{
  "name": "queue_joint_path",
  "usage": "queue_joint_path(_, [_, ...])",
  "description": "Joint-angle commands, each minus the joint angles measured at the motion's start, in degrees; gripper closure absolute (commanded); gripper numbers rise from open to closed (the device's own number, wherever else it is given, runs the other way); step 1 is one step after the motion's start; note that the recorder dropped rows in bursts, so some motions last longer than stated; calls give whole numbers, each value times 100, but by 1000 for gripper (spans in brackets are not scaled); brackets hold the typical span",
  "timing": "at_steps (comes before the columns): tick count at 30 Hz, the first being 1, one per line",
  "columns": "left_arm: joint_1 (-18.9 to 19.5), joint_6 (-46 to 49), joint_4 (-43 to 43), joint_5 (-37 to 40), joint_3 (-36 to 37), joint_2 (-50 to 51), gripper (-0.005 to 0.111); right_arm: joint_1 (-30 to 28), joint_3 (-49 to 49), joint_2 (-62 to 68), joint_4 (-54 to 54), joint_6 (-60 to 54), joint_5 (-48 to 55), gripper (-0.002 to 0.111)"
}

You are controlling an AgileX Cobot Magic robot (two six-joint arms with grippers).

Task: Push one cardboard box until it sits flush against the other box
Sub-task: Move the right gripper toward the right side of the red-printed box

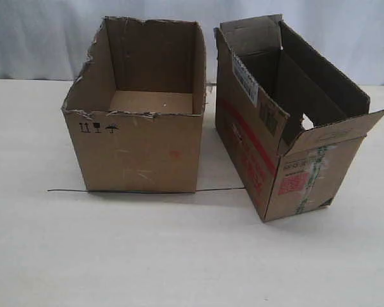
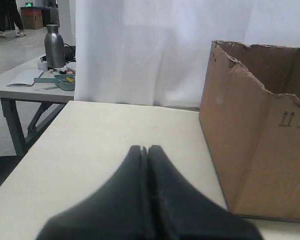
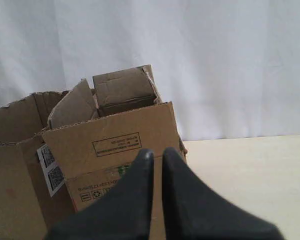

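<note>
While both boxes stand on the pale table (image 1: pixel 179 256), we see a clear gap between them in the exterior view. The gap is narrow at the back and wider toward the front. The wide box (image 1: pixel 137 141) is on the left, open at the top. Its rim is torn and it has small black symbols (image 1: pixel 97 128) near its front corner. The narrow box (image 1: pixel 269 128) is on the right, turned at an angle to the wide one, flaps up. It shows a red stripe (image 1: pixel 246 137) along its long side, and a red label (image 1: pixel 293 182) and green-printed tape (image 1: pixel 310 176) on its end. A thin dark line (image 1: pixel 221 188) lies on the table. It runs along the wide box's front edge and reaches the narrow box. Neither arm shows in this view.

From the left wrist, we find the left gripper (image 2: pixel 145 149) low over bare table with its jaws pressed together and nothing between them. The wide box (image 2: pixel 250 135) stands near it, to one side and apart from it. A white curtain (image 2: pixel 140 50) hangs behind. Past it is another table with a metal bottle (image 2: pixel 53 46).

From the right wrist, we see the right gripper (image 3: pixel 154 152) facing the end wall of the narrow box (image 3: pixel 115 135). Its jaws are drawn together but for a thin slit, and they hold nothing. We cannot tell whether the tips touch the cardboard. The wide box (image 3: pixel 15 120) shows beyond.
</note>
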Motion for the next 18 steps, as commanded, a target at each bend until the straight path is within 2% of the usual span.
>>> queue_joint_path(1, [-46,-12,14,-34,18,-22,107,13,21,-41,-84,-46,-136,103])
queue_joint_path(10, [-46,-12,14,-34,18,-22,107,13,21,-41,-84,-46,-136,103])
queue_joint_path(15, [-46,-12,14,-34,18,-22,107,13,21,-41,66,-6,-693,103])
queue_joint_path(18, [-46,-12,14,-34,18,-22,107,13,21,-41,105,-6,-596,103])
